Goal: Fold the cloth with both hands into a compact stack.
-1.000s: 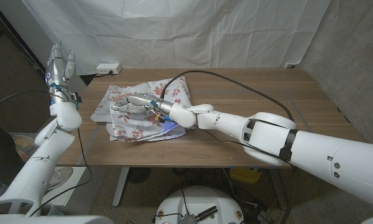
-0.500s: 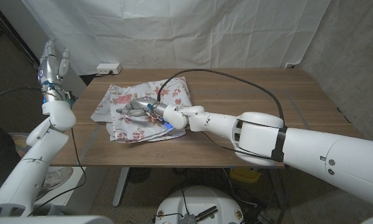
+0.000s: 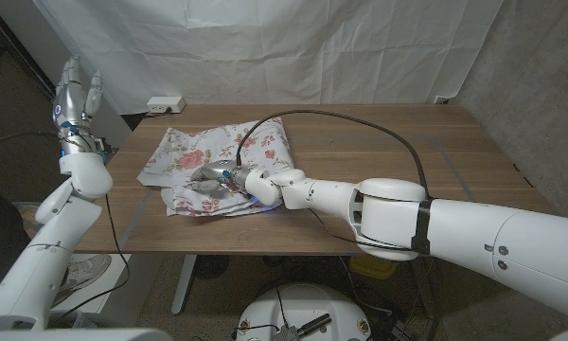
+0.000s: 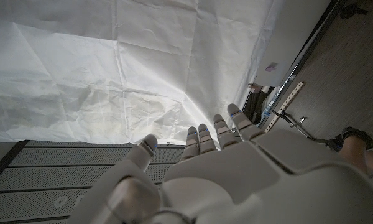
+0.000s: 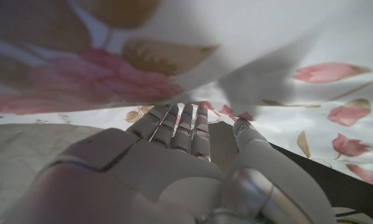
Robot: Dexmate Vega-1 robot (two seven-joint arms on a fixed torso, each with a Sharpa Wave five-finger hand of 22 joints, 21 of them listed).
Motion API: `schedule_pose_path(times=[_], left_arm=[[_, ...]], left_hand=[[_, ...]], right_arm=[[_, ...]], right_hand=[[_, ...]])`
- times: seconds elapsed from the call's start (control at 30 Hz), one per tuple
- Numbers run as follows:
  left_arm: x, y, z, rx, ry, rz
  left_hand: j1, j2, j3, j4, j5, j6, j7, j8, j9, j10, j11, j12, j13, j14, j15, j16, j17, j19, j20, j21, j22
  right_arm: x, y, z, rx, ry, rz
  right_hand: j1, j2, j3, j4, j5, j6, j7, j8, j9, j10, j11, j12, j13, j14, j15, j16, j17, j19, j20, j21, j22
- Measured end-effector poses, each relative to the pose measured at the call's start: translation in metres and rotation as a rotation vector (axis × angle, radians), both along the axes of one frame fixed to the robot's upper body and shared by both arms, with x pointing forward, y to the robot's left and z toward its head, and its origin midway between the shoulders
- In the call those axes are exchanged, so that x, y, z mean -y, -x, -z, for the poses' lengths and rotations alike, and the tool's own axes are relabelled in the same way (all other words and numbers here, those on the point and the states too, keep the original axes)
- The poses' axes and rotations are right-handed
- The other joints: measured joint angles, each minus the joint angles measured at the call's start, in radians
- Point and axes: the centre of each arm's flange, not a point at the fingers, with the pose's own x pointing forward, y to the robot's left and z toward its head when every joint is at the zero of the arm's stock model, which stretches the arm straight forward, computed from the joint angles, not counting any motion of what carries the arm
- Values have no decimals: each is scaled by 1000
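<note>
A white cloth with pink flowers (image 3: 185, 152) lies rumpled on the left half of the wooden table (image 3: 407, 161). My right hand (image 3: 211, 176) reaches across onto the cloth's near part, fingers pointing left. In the right wrist view its fingers (image 5: 183, 127) lie straight and close together, with a fold of cloth (image 5: 112, 74) draped over their tips. Whether the thumb pinches the fabric is unclear. My left hand (image 3: 74, 95) is raised high beyond the table's left edge, away from the cloth. Its fingers (image 4: 202, 140) point up, slightly apart and holding nothing.
A white box (image 3: 165, 102) sits at the table's back left edge. A black cable (image 3: 360, 128) arcs over the table from my right wrist toward the right. A white sheet hangs behind the table.
My right hand has come down onto the cloth, its spread fingers closing together and the cloth bunching around it. My left hand has moved slightly left, still raised.
</note>
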Motion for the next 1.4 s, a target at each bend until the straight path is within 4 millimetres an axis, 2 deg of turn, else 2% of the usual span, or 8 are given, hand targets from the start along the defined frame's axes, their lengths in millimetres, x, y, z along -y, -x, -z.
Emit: schedule_pose_path(times=[0.13, 0.33, 0.53, 0.6, 0.87, 1.1, 1.2, 1.4], left_arm=[[1, 0, 0, 1, 1, 4], [4, 0, 0, 2, 2, 11], [5, -1, 1, -4, 3, 19], [5, -1, 2, -7, 4, 22], [8, -4, 4, -20, 4, 37], [11, -5, 7, -35, 0, 55], [12, -6, 7, -39, -2, 61], [17, -6, 11, -52, -7, 82]], left_hand=[[0, 0, 0, 0, 0, 0, 0, 0, 0, 0, 0, 0, 0, 0, 0, 0, 0, 0, 0, 0, 0], [0, 0, 0, 0, 0, 0, 0, 0, 0, 0, 0, 0, 0, 0, 0, 0, 0, 0, 0, 0, 0], [-15, -4, 0, 0, 0, -4, -4, 0, 0, 0, 0, 0, 0, 0, 0, 0, 1, 0, 0, 0, 0], [-16, -3, 0, 0, 0, -6, -5, 0, 0, 0, 0, 0, 0, 0, 0, 0, 2, 0, 0, 0, 0], [-16, -3, 0, 0, 0, -6, -5, 0, 0, 0, 0, 0, 0, 0, 0, 0, 2, 0, 0, 0, 0], [-16, -3, 0, 0, 0, -6, -5, 0, 0, 0, 0, 0, 0, 0, 0, 0, 2, 0, 0, -7, 0], [-16, -3, 0, 0, 0, -6, -5, 0, 0, 0, 0, 0, 0, 0, 0, 0, 2, 0, 0, -7, 0], [-9, -9, 0, 0, 0, -6, -5, 0, 0, 0, 0, 0, 0, 0, 0, 0, 2, 0, 0, -7, 0]], right_arm=[[1, 0, 7, 25, 30, -5], [3, -1, 10, 57, 61, -5], [8, -4, -1, 70, 44, -10], [11, -5, -7, 67, 27, -19], [28, -7, -36, 38, -83, -76], [46, -6, -61, -42, -202, -150], [58, -13, -68, -46, -239, -135], [72, -6, -81, -135, -329, -227]], right_hand=[[39, -5, 17, -41, -8, -9, -9, 0, 0, -11, -7, 0, 0, 0, 0, 0, 0, 0, 0, -3, 1], [53, -2, 24, -56, -11, -14, -14, 0, 0, -12, -9, 0, 0, 0, 0, 0, 0, 2, -2, -6, 1], [53, -2, 24, -56, -18, -14, -14, 8, 8, -12, -9, 0, 0, 0, 0, 8, 3, 8, -7, -7, 6], [53, -2, 21, -54, -18, -18, -18, 12, 9, -12, -8, 0, 0, 4, -4, 12, 6, 24, -8, -6, 9], [53, -2, 9, -55, -31, -9, -7, 12, 7, 11, 15, 9, 0, 35, -2, 25, 12, 44, 19, -1, 6], [53, -2, 0, -55, -34, -3, -3, 19, 7, 22, 25, 13, 0, 35, -2, 27, 12, 47, 22, -1, 6], [53, -2, 0, -54, -34, 3, 2, 19, 7, 27, 31, 16, 0, 43, -1, 27, 12, 47, 22, -1, 6], [16, -26, -27, -38, -39, 8, 7, 19, 7, 34, 49, 16, 0, 44, 0, 27, 17, 43, 26, -2, 6]])
